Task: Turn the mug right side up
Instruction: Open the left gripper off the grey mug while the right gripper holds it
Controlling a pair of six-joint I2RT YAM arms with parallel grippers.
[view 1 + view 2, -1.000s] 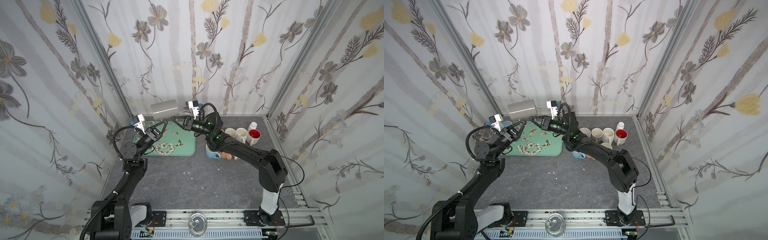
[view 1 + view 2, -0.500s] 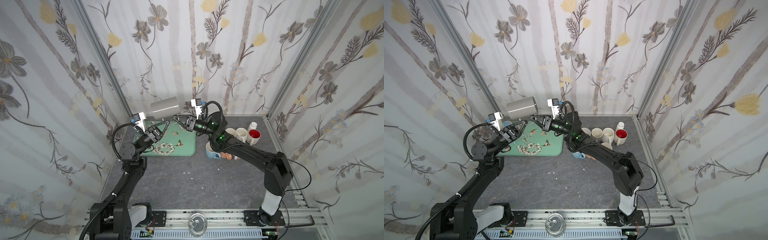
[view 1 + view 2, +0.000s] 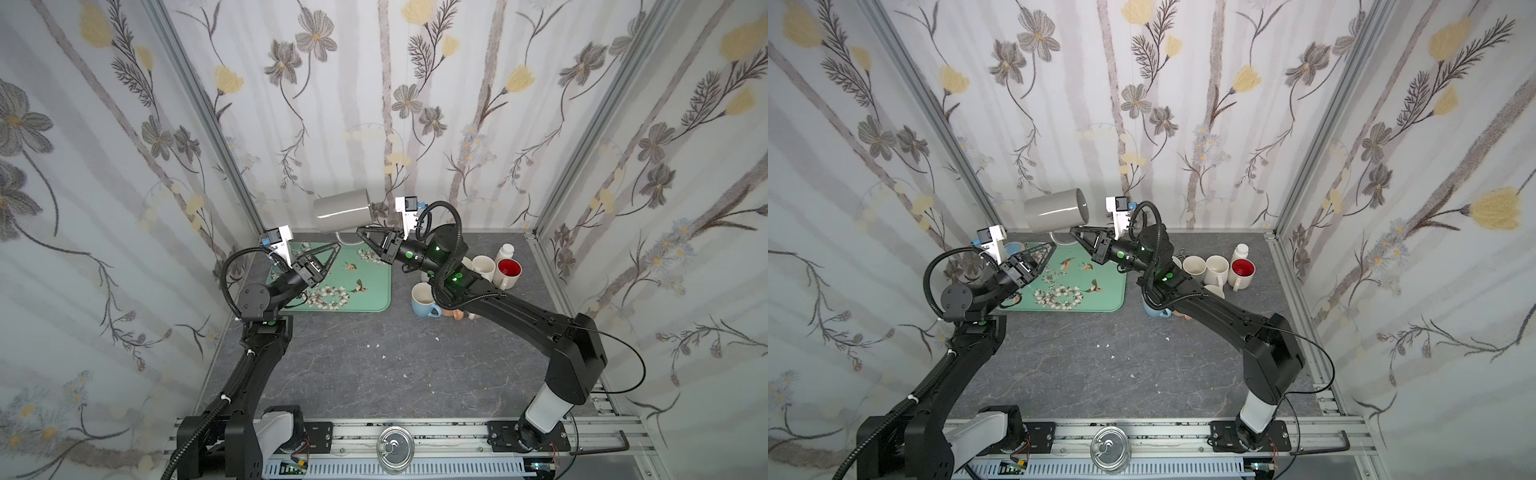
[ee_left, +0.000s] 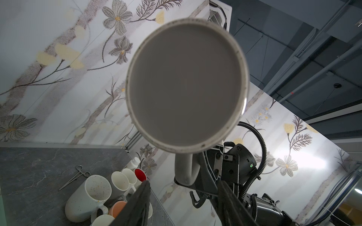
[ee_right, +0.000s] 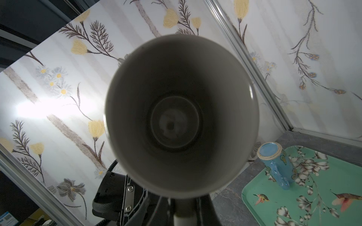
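Right gripper (image 3: 361,233) clamps the grey mug (image 3: 343,210) handle midair above the grey marbled table (image 3: 353,365), floral-papered walls (image 3: 457,104) around; left gripper (image 3: 334,249) parted, empty.

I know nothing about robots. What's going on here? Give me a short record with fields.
Held item: grey mug, in the air, lying sideways, handle down
Right hand: closed on the mug's handle
Left hand: open, apart from the mug
Tray: green, with a blue mug upside down on it
Status: mug not yet upright
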